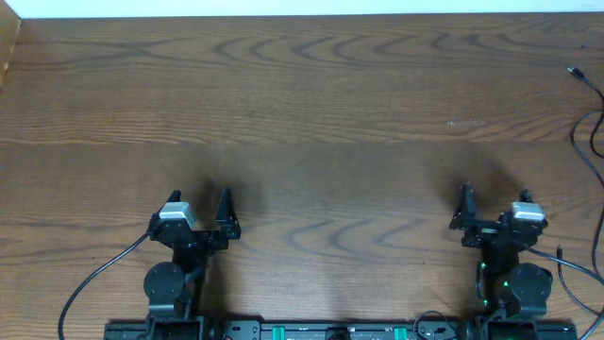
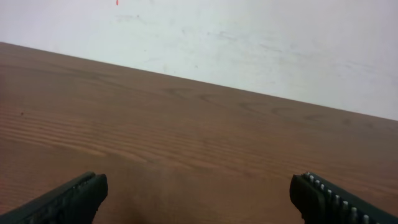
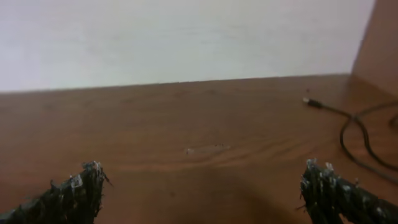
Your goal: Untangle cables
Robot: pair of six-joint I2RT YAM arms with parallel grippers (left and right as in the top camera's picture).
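Brown wood-grain surface (image 1: 311, 104), seen from above, with two black arms low at the near edge, one on each side.

Left hand (image 1: 199, 196) pointed toward the far edge, spread wide. From its own wrist camera, two black fingers (image 2: 68, 198) at opposite lower corners of the view, only wood grain between them. Gripping nothing, touching no cord.

Right hand (image 1: 495, 194) likewise pointed toward the far edge and spread wide. From its wrist camera, ridged fingertips (image 3: 339, 196) far apart at the lower corners, wood between. Gripping nothing.

Thin black cable (image 1: 587, 83) flat on the surface at the far right edge, well apart from both hands, nearer the right one. Small plug end (image 1: 572, 69) toward the far right corner. From there, cord running in loose bends along the right border, partly cut off by the overhead view. Same cable (image 3: 329, 109) at the right of the right wrist view, ahead of that hand, curving into an open loop. Cannot tell whether one cord or several in those bends.

Thicker arm wire (image 1: 94, 276) trailing from the camera on the left arm's wrist. Pale wall (image 3: 186, 37) beyond the far edge in both wrist views.
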